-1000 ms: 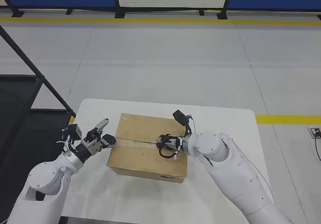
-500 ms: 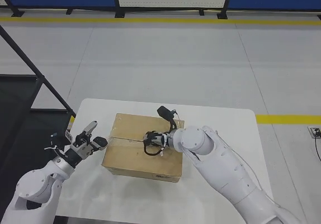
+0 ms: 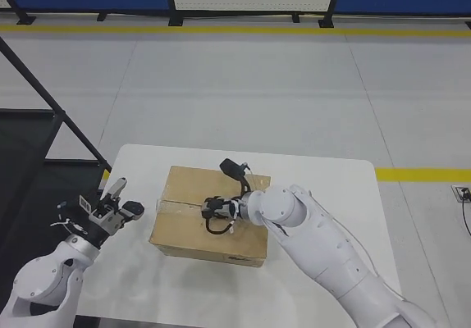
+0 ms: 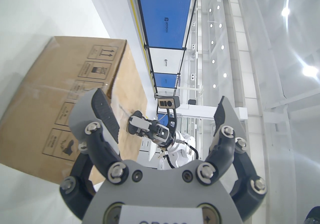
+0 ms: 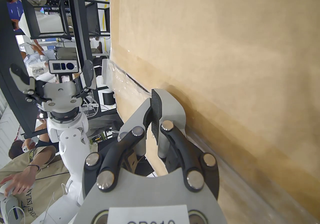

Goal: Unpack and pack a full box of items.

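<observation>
1. A brown box (image 3: 190, 184) sits in the middle of a white table (image 3: 342, 184).
2. The box is shut. Clear tape (image 5: 125, 82) runs along the slit across its top.
3. The right gripper (image 5: 155, 99) is over the top of the box, near the middle. Its tip is right at the tape line.
4. Its two fingers are pressed tight together. Nothing is between them.
5. The left gripper (image 3: 127, 197) is off to the left of the box, near the left edge of the table. It does not touch the box.
6. Its fingers (image 4: 105, 109) are spread wide apart. It holds nothing.
7. The side of the box that faces the left gripper has black signs (image 4: 100, 69) printed on it.
8. A black frame (image 3: 22, 70) stands on the floor to the left of the table.
9. A yellow line (image 3: 436, 175) runs along the floor to the right of the table.
</observation>
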You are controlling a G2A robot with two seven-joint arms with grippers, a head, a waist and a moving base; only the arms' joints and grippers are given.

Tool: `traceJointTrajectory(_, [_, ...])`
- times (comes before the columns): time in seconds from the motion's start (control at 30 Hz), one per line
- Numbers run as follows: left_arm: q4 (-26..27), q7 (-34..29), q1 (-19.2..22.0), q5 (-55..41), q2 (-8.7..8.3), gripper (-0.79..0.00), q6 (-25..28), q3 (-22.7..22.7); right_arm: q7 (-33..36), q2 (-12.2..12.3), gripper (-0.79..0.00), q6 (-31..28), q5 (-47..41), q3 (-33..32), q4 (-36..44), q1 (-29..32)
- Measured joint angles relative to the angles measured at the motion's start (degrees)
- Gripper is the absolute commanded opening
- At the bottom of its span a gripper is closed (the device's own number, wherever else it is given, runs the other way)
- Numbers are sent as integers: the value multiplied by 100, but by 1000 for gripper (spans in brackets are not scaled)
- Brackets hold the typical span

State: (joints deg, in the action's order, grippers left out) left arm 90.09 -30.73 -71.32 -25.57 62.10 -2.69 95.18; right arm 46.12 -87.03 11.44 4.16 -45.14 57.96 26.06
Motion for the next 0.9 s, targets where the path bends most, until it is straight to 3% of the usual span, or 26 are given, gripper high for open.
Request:
traceJointTrajectory(0.3, [-369,161,138,144,31,0,13,-270,-95,-123,-785,-67,-28,155,-78,-27])
traceJointTrajectory(0.57, [-292,194,130,136,55,0,12,-430,-501,-381,-785,-285,-228,403,-404,-215])
traceJointTrajectory(0.9, [-114,166,46,153,68,0,2,-530,-533,-695,-785,-485,-375,692,-974,-491])
